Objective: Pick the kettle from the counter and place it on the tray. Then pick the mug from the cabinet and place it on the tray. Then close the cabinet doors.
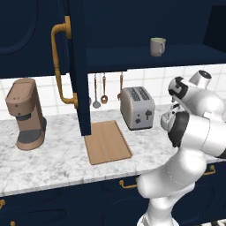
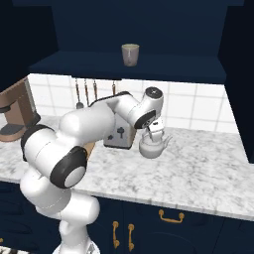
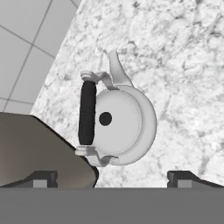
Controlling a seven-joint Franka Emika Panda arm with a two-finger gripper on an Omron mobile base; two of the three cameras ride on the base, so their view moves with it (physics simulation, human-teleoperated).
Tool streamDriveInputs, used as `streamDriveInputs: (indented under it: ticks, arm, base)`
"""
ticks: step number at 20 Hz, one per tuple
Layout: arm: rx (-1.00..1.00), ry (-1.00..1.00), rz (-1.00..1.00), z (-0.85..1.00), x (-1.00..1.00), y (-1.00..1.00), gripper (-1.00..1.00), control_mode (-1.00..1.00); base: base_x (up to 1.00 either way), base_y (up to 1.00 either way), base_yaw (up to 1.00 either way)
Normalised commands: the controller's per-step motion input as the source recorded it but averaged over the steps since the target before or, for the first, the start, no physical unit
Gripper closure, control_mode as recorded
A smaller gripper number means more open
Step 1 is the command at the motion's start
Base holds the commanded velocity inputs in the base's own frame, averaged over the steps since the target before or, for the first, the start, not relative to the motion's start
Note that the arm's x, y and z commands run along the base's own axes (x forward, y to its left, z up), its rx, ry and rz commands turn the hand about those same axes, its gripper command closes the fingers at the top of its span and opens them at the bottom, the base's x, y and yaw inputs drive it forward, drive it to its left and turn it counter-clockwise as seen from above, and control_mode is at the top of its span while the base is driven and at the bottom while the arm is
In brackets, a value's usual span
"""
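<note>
Hovering directly above the kettle (image 3: pixel 120 124), the gripper (image 3: pixel 111 177) stood with its jaws spread wide and nothing between them; in the hand view the two dark fingertips (image 3: pixel 43 178) rose at 6 o'clock, one to each side of the kettle's body, not touching it. The kettle's dark handle (image 3: pixel 87 113) arched along the 9 o'clock side of the round lid, its black knob sat in the middle, and the spout pointed toward 12 o'clock. From the right base view the kettle (image 2: pixel 153 146) stood upright on the counter (image 2: pixel 198 168), just beside the silver toaster (image 2: pixel 119 135) at its 9 o'clock, with the gripper (image 2: pixel 154 130) close over its top.

In the left base view the wooden tray (image 1: pixel 107 142) lay flat and bare on the counter (image 1: pixel 53 159), with the toaster (image 1: pixel 137 107) at its 2 o'clock, near but apart. A brown coffee machine (image 1: pixel 25 113) stood well apart at the tray's 9 o'clock. Utensils (image 1: pixel 99 92) hung on the tiled wall behind.

Farther up, the mug (image 1: pixel 157 46) stood upright on the inner shelf of the open cabinet (image 1: pixel 145 55). One cabinet door (image 1: pixel 78 66) was swung out toward the camera, its brass handle (image 1: pixel 59 66) at 9 o'clock of it.
</note>
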Motion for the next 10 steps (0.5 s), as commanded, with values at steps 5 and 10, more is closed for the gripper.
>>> streamDriveInputs:
  ticks: [5, 10]
  arm:
    - [0.0, 0.0, 0.0, -0.1, 0.27, 0.0, -1.0, -1.0]
    - [0.0, 0.0, 0.0, -0.16, 0.23, 0.0, -1.0, -1.0]
  base:
    - [0.0, 0.0, 0.0]
    - [0.0, 0.0, 0.0]
